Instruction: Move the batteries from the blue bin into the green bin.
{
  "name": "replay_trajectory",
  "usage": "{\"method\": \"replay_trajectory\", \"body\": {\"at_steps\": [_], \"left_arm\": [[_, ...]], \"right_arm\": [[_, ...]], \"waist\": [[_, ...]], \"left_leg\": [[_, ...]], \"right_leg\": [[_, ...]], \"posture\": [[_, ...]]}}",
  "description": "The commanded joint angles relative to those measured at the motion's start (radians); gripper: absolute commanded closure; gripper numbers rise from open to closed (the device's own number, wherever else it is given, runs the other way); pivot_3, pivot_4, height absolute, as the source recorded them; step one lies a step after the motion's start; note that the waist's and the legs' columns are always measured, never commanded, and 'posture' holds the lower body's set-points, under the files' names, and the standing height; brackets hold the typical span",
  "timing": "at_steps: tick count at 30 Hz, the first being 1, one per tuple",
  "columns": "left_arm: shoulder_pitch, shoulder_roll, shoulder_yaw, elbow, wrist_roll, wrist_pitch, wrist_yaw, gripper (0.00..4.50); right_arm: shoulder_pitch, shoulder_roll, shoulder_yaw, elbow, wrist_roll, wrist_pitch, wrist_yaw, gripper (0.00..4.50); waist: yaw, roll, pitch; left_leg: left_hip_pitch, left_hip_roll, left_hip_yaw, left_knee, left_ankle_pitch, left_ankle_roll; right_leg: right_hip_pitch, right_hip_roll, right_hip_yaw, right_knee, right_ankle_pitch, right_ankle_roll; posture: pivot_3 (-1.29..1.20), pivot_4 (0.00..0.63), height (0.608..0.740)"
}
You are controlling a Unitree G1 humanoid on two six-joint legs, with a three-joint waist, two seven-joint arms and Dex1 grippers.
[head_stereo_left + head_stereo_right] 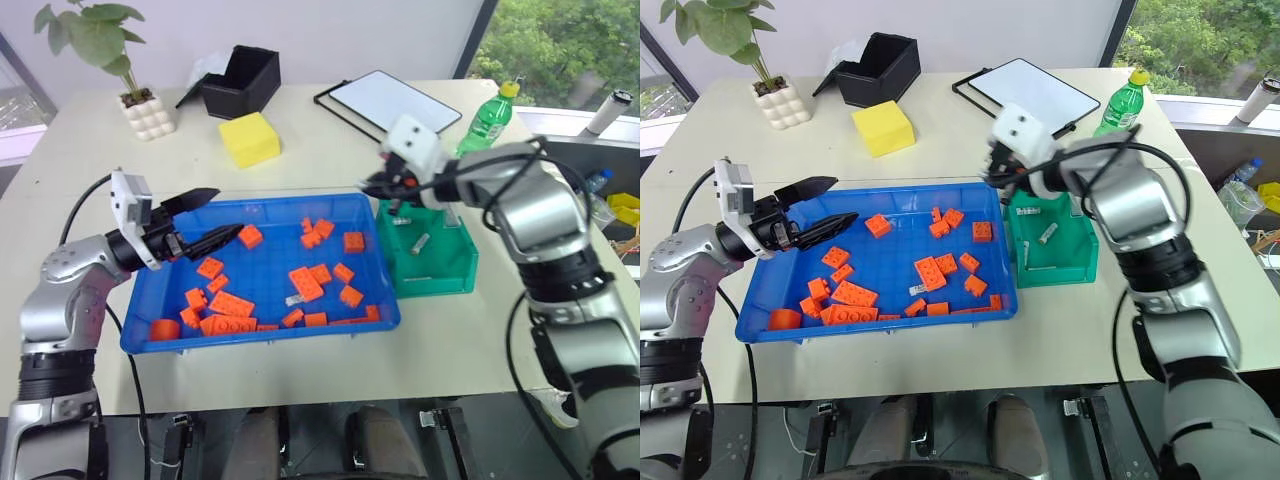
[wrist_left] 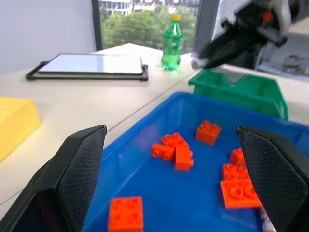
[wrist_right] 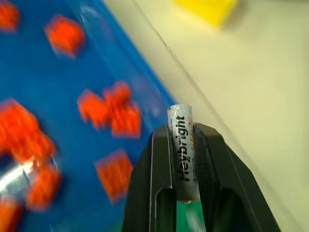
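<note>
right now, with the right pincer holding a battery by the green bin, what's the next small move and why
Probably carry it slightly further over the green bin and open. The right pincer is shut on a battery and sits at the bin's far-left corner, beside the blue bin; releasing now might drop it on the rim. Other batteries already lie inside.
</note>
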Motion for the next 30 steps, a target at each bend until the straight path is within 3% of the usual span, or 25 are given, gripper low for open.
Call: {"method": "replay_trajectory", "body": {"at_steps": [1, 13, 18, 22, 25, 30], "left_arm": [[-0.036, 0.003, 0.0, 0.016, 0.01, -0.025, -0.013, 0.0], [-0.085, -0.005, 0.014, 0.089, -0.009, -0.018, -0.023, 0.0], [-0.088, 0.001, 0.014, 0.087, -0.006, -0.016, -0.026, 0.0], [-0.086, 0.005, 0.016, 0.088, -0.004, -0.016, -0.03, 0.0], [-0.092, 0.008, 0.019, 0.093, -0.003, -0.013, -0.032, 0.0], [-0.099, 0.006, 0.013, 0.114, 0.009, -0.021, -0.036, 0.0]], "right_arm": [[0.033, -0.052, -0.074, -0.096, 0.016, 0.035, -0.02, 4.45], [0.227, -0.061, -0.156, -0.282, 0.081, 0.18, -0.123, 4.45], [0.298, 0.006, -0.214, -0.286, 0.077, 0.19, -0.241, 2.17], [0.317, 0.05, -0.253, -0.294, 0.083, 0.2, -0.312, 0.08], [0.332, 0.077, -0.273, -0.292, 0.085, 0.189, -0.354, 0.04], [0.353, 0.202, -0.38, -0.242, 0.157, -0.004, -0.365, 0.04]], "waist": [[-0.002, 0.0, 0.0], [0.005, 0.0, 0.0], [0.014, 0.0, 0.0], [0.022, 0.0, 0.0], [0.024, 0.0, 0.0], [0.023, 0.0, 0.0]], "left_leg": [[0.0, 0.0, 0.0, 0.0, 0.0, 0.0], [0.0, 0.0, 0.0, 0.001, 0.0, 0.0], [0.0, 0.0, 0.0, 0.001, 0.0, 0.0], [0.0, 0.0, 0.0, 0.001, 0.001, -0.001], [0.0, 0.0, 0.0, 0.001, 0.001, -0.001], [0.0, 0.0, 0.0, 0.001, 0.001, -0.001]], "right_leg": [[0.0, 0.0, 0.0, 0.0, 0.0, 0.0], [0.001, 0.0, 0.0, 0.0, 0.0, 0.0], [0.001, 0.0, 0.0, 0.0, 0.0, 0.0], [0.001, 0.001, 0.0, 0.0, 0.0, 0.0], [0.001, 0.001, 0.0, 0.0, 0.0, 0.0], [0.001, 0.001, 0.0, 0.0, 0.0, 0.0]], "posture": [[0.0, 0.15, 0.74], [0.0, 0.15, 0.74], [0.0, 0.15, 0.74], [0.0, 0.15, 0.74], [0.0, 0.15, 0.74], [0.0, 0.15, 0.74]]}}
